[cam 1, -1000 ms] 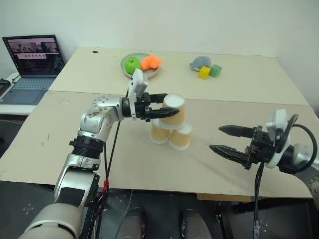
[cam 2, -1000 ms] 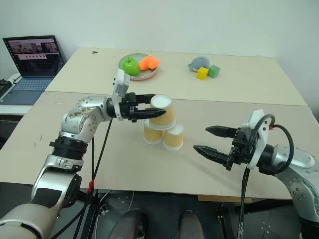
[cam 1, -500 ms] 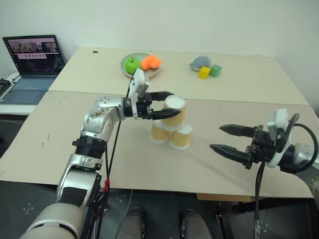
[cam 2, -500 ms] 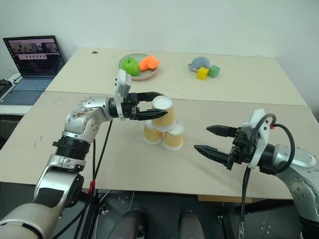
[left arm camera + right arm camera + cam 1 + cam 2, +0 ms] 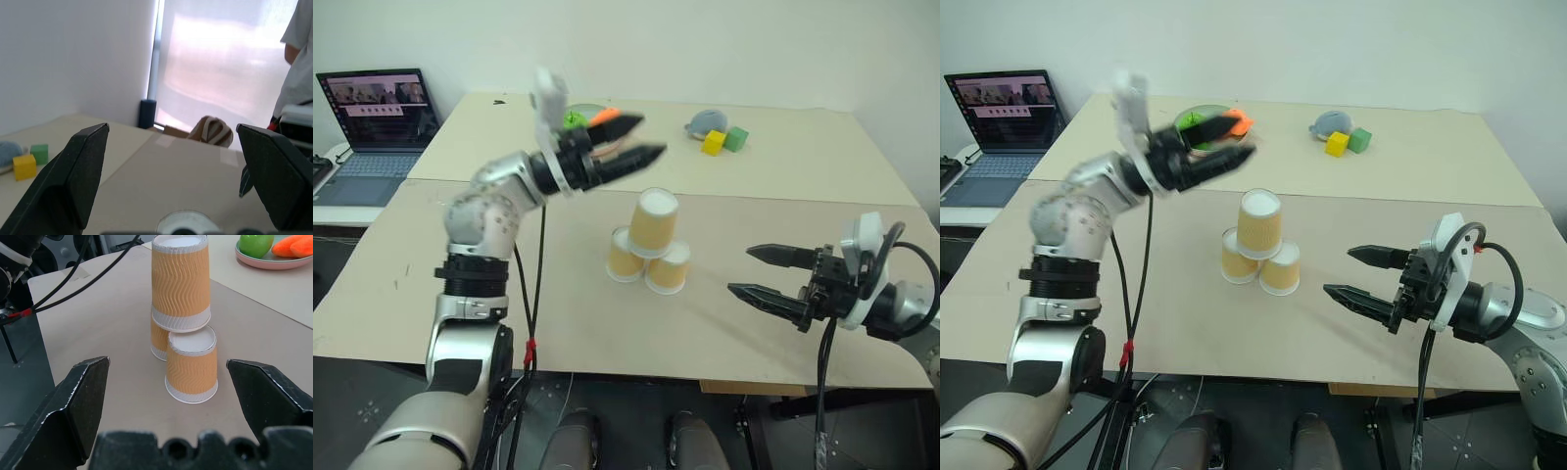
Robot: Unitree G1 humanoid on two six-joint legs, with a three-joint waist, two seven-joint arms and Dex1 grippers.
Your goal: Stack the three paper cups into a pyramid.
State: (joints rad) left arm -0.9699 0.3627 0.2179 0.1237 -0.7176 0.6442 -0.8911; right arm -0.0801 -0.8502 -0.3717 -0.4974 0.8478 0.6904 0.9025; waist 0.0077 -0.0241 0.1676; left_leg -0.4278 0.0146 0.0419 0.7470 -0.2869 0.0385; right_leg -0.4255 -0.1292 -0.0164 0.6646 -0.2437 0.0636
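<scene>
- My left gripper (image 5: 628, 139) is up in the air, above and to the left of the cups. Its two fingers are wide apart and hold nothing.
- I want to pull that arm up and away slowly, so I do not bump the top cup (image 5: 654, 221).
- The three cups (image 5: 1258, 245) sit near the middle of the table (image 5: 783, 196). They are upside down. Two stand side by side, touching, and one sits on top of both.
- I think the pyramid (image 5: 183, 328) is built. The top cup looks straight to me, but from my right wrist view it seems to sit a bit more on the back cup. I would look again before I call it done.
- My right gripper (image 5: 759, 272) waits low over the table, well to the right of the cups. Its fingers are wide too, and empty.
- I would keep that arm still. A small push could knock the cups down.
</scene>
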